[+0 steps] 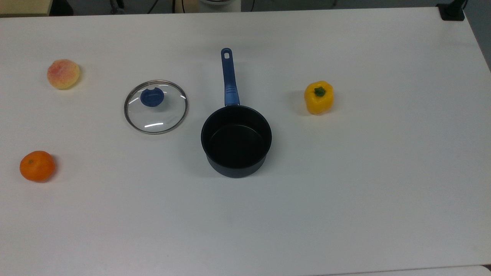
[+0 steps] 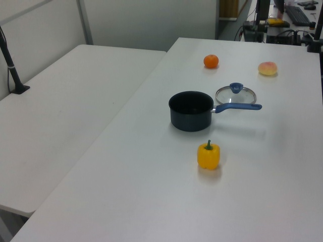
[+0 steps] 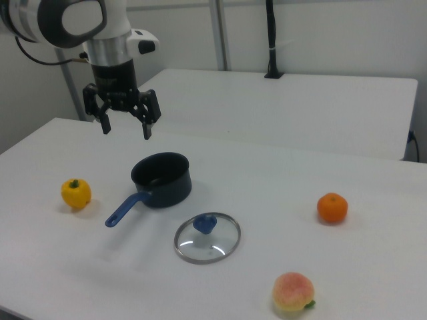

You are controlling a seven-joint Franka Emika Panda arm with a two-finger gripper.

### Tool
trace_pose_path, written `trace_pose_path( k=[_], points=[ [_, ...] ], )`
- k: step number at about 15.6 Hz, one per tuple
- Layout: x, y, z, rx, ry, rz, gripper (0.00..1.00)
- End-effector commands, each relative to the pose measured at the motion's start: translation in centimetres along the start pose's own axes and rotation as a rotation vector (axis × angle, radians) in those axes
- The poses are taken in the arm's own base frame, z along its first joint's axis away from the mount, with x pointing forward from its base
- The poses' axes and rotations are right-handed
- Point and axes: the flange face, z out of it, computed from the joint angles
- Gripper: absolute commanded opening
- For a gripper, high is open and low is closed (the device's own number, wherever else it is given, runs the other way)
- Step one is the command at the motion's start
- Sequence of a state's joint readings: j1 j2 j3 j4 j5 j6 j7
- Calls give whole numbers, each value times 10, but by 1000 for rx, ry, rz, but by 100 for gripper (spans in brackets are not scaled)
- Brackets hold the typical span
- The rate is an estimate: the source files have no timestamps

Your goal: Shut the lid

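Item: lid (image 1: pixel 155 107), round clear glass, thin metal rim, blue knob (image 1: pixel 152 96). Location: flat on the worktop (image 1: pixel 345 191), knob up, just beside the saucepan (image 1: pixel 236 141) on the top view's left, not touching it. In the right view the lid lies in front of the pan, near its long blue handle (image 3: pixel 124 210).

Item: saucepan, dark, open and empty, upright.

Item: gripper (image 3: pixel 124 128). I read its fingers as spread apart and holding nothing. It hangs high above the worktop, behind the saucepan in the right view, well apart from the lid.

Step in hand, as I judge it: approach to the lid; nothing grasped yet. To do it well I would bring the gripper across until it stands directly over the blue knob, descend straight, and close on the knob alone, since the glass and rim offer no hold. Then lift enough to clear the pan's rim, carry across, centre over the opening and lower level so the metal rim seats all round. I would mind the handle on the way over, and keep the lid from tilting, as glass may slide on the dark rim.

Other items: yellow pepper (image 1: pixel 319 97) on the top view's right of the pan; peach (image 1: pixel 63 74) and orange (image 1: pixel 37 166) at the top view's left, all well apart from the work.

Surface: white, matt worktop. A second white table (image 2: pixel 60 116) adjoins it; plain pale walls, a dark pole (image 3: pixel 270 37) clamped at the far edge.
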State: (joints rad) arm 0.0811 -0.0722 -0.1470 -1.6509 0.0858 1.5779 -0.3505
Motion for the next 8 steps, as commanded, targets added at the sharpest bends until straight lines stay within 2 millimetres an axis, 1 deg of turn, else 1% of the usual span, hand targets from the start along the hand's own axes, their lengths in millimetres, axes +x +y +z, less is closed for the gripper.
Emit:
trace_pose_path(
  k=[1, 3, 5, 7, 8],
  points=[
    [-1, 17, 21, -13, -54, 1, 100],
    [-3, 28, 36, -40, -77, 13, 100],
    [-2, 37, 55, -61, -80, 23, 100],
    [0, 52, 82, -72, -70, 76, 100],
    [1, 56, 92, -83, -57, 91, 100]
  ],
)
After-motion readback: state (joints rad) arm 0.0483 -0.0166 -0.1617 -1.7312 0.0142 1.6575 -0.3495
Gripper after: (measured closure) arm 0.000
